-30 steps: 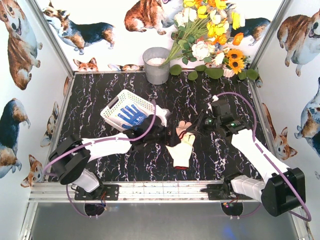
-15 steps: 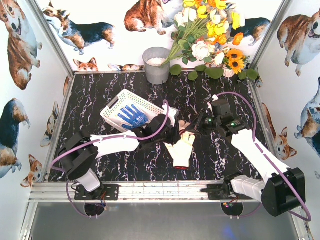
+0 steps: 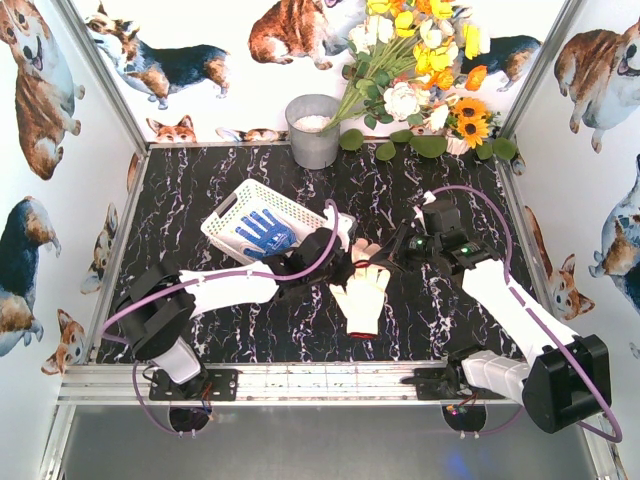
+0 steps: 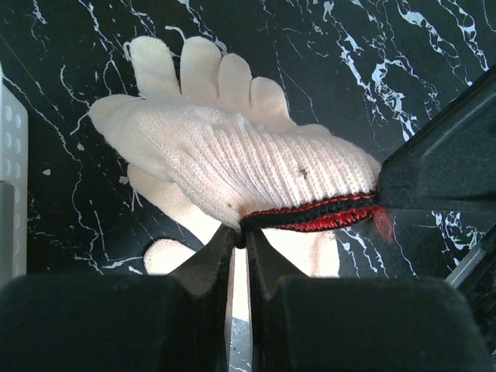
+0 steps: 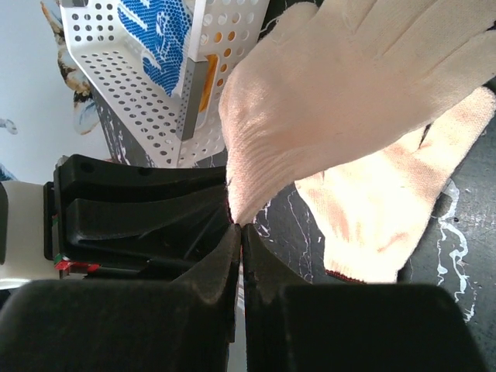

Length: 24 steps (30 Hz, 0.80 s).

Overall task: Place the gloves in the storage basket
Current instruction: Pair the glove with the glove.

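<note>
A cream glove (image 3: 366, 251) with a red-and-black cuff hangs over the table's middle, stretched between both grippers. My left gripper (image 3: 348, 266) is shut on one end of the cuff (image 4: 310, 218), and my right gripper (image 3: 384, 262) is shut on the other end. In the left wrist view the glove (image 4: 232, 147) spreads its fingers away from my left gripper (image 4: 240, 235). My right gripper (image 5: 239, 226) pinches the glove (image 5: 349, 85) at its edge. A second cream glove (image 3: 362, 302) lies flat on the table below. The white storage basket (image 3: 232, 211) sits tilted to the left, holding a blue-and-white glove (image 3: 262, 232).
A grey metal bucket (image 3: 313, 130) stands at the back, with a bunch of artificial flowers (image 3: 420, 70) to its right. Dog-printed walls enclose the black marble table (image 3: 200, 180) on three sides. The basket's perforated wall (image 5: 132, 85) is close to the left of both grippers.
My left gripper has reached right to the held glove and shut on its cuff. The right gripper has kept its grip and hardly moved.
</note>
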{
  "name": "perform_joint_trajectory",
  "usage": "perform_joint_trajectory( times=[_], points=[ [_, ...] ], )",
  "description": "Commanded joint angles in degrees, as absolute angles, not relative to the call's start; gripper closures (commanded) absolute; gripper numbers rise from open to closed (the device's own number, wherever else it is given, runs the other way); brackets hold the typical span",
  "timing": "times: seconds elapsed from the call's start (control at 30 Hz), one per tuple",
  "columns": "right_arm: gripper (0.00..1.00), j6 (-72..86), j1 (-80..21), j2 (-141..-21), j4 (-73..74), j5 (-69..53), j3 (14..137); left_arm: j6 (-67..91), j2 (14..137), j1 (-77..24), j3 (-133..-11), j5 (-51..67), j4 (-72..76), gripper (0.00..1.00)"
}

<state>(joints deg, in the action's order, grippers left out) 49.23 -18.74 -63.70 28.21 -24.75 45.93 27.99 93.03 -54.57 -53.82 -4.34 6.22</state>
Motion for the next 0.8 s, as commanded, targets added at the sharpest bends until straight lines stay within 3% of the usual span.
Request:
perform_joint_trajectory(
  times=[0.0,0.3,0.77],
  points=[
    [1.00,48.8,-19.1,-63.5,24.7,-27.1,45.8,26.3,89.7,-54.7,-52.9,-6.0,7.0,1.00],
    [1.00,45.8,-19.6,-65.5,28.8,-26.8,45.6,27.8,88.0,-55.8,-50.7,0.4,4.9,1.00],
    [1.00,44.3,-21.0,-58.1,36.1,-21.7,45.0,29.2,86.9,-56.8,-50.5,3.0,1.9,1.00]
  ],
)
